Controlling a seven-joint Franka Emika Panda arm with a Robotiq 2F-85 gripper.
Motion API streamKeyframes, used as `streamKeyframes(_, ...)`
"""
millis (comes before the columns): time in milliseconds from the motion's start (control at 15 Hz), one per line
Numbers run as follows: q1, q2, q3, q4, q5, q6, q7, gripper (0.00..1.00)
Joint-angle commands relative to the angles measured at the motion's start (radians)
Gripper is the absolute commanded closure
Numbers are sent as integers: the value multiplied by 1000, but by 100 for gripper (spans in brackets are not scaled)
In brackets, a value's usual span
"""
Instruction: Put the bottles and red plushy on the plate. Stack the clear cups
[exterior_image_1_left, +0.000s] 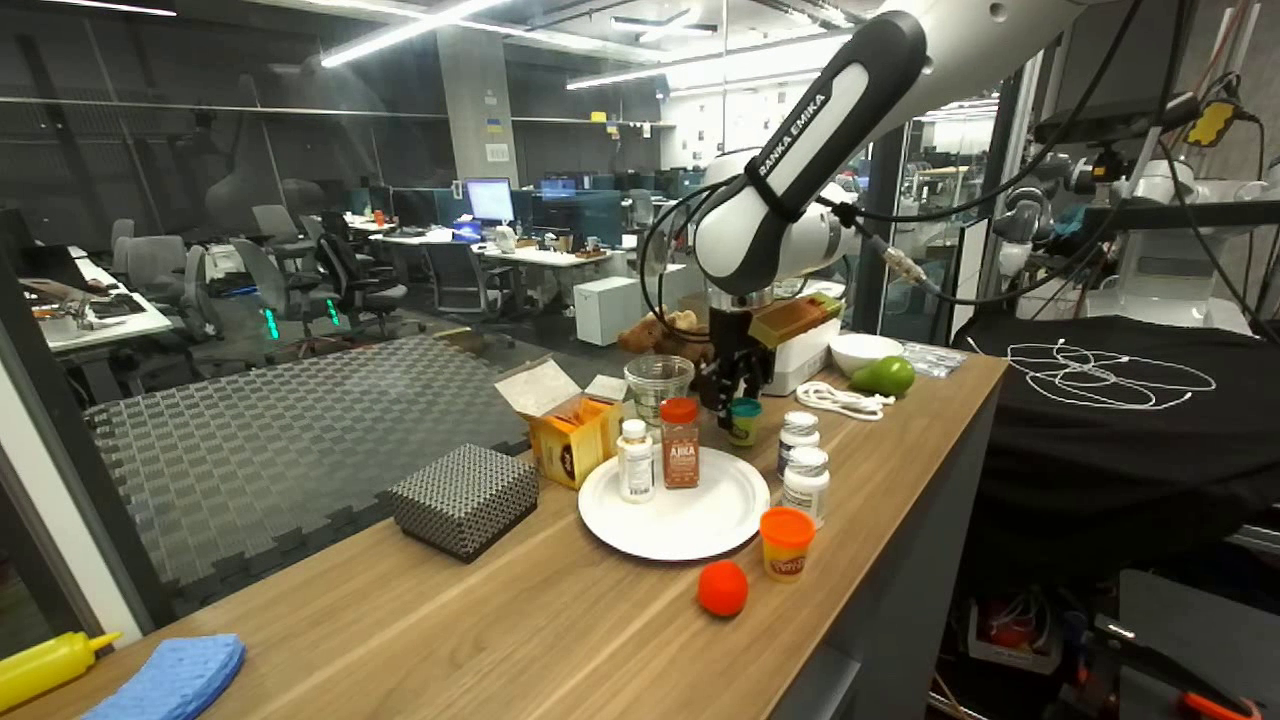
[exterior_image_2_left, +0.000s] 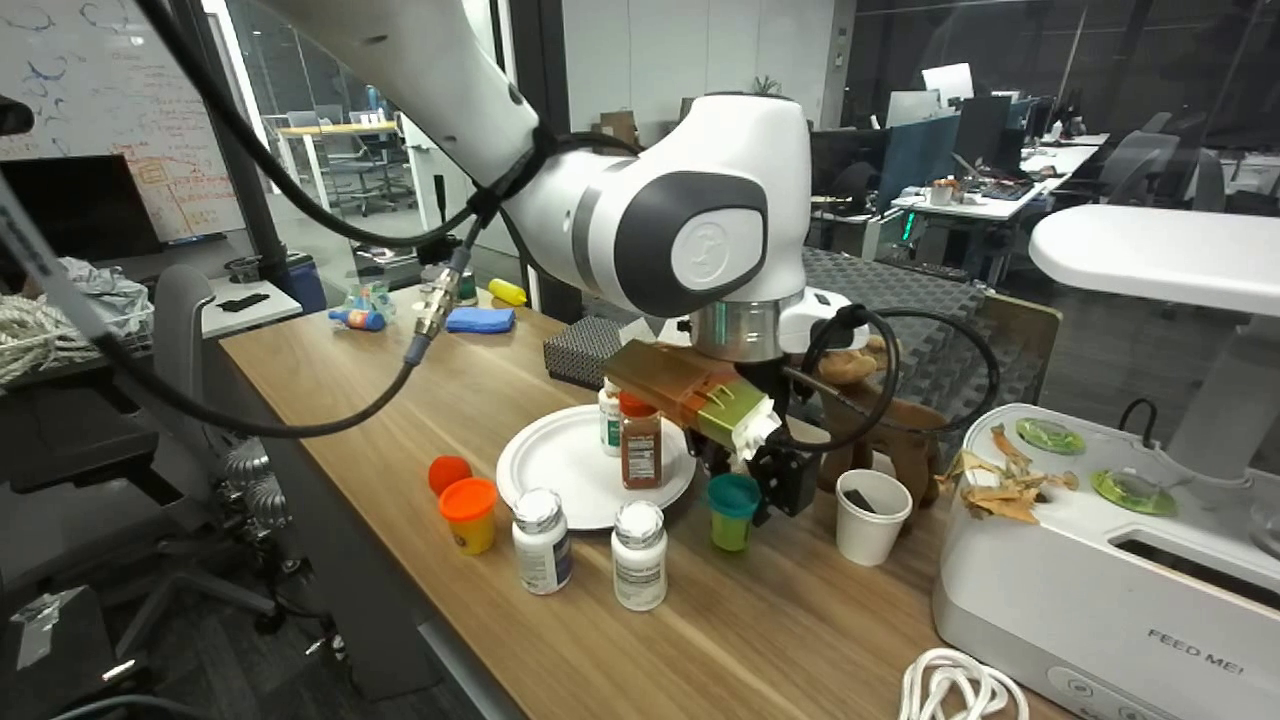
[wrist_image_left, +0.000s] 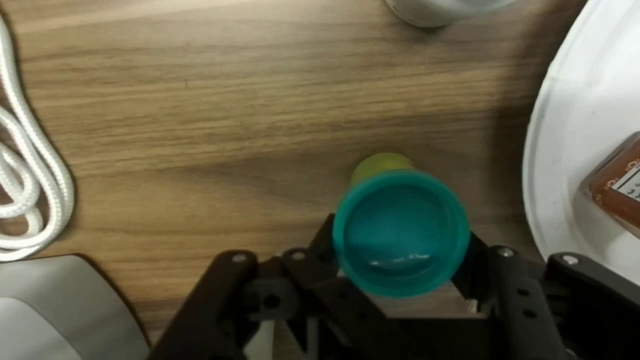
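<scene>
My gripper (wrist_image_left: 400, 245) is closing on a green tub with a teal lid (wrist_image_left: 401, 234), the fingers either side of it; it stands upright at table height in both exterior views (exterior_image_1_left: 742, 424) (exterior_image_2_left: 733, 512). The white plate (exterior_image_1_left: 640, 535) holds a white bottle (exterior_image_1_left: 636, 465) and a red-capped spice bottle (exterior_image_1_left: 681, 450). Two white bottles (exterior_image_2_left: 542, 545) (exterior_image_2_left: 638, 557) stand on the table beside the plate. A red ball (exterior_image_1_left: 722, 588), perhaps the red plushy, lies near an orange-lidded tub (exterior_image_1_left: 787, 548). A clear cup (exterior_image_1_left: 659, 378) stands behind the plate.
A white paper cup (exterior_image_2_left: 870, 530) and brown plush toy (exterior_image_2_left: 900, 430) are near the gripper. A white appliance (exterior_image_2_left: 1100, 600), white cord (exterior_image_1_left: 845, 400), yellow box (exterior_image_1_left: 575, 440) and dark woven box (exterior_image_1_left: 465, 500) are also on the table.
</scene>
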Motion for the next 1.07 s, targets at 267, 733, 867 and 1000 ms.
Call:
streamKeyframes(267,20,-159,-21,-153,-48,79,28,77)
streamKeyframes(733,72,-359,-12,-225,-185,-64,57,77)
streamKeyframes(867,89,-401,8,-230,-207,-124,51,77)
streamKeyframes(1000,106,-428,34,-235,-212,-180,44,77)
